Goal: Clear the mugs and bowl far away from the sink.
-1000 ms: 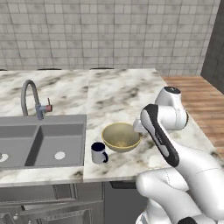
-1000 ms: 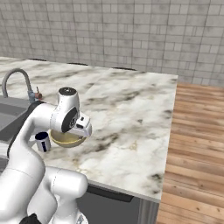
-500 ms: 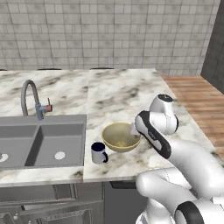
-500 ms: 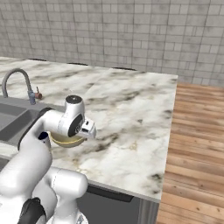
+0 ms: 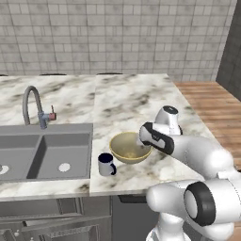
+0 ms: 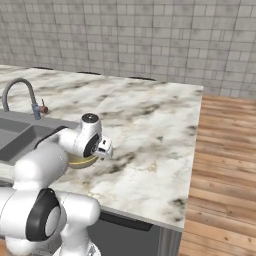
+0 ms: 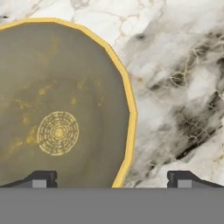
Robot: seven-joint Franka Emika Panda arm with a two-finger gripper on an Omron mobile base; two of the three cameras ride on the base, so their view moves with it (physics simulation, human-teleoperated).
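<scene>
Nearest the front edge of the marble bench (image 5: 141,99) stands a mug (image 5: 107,164), dark inside, handle turned to the right, just beside the sink's right rim. Just behind and to its right sits the bowl (image 5: 129,147) — tan, shallow, empty, with a ringed mark on its floor in the hand view. The fingers (image 7: 112,179) are spread wide, holding nothing, straddling the bowl's right rim: one tip over the inside, the other over bare marble. Further left, the two-basin sink (image 5: 42,155) is sunk into the bench, its arched tap (image 5: 35,107) at the back rim — red lever pointing right.
</scene>
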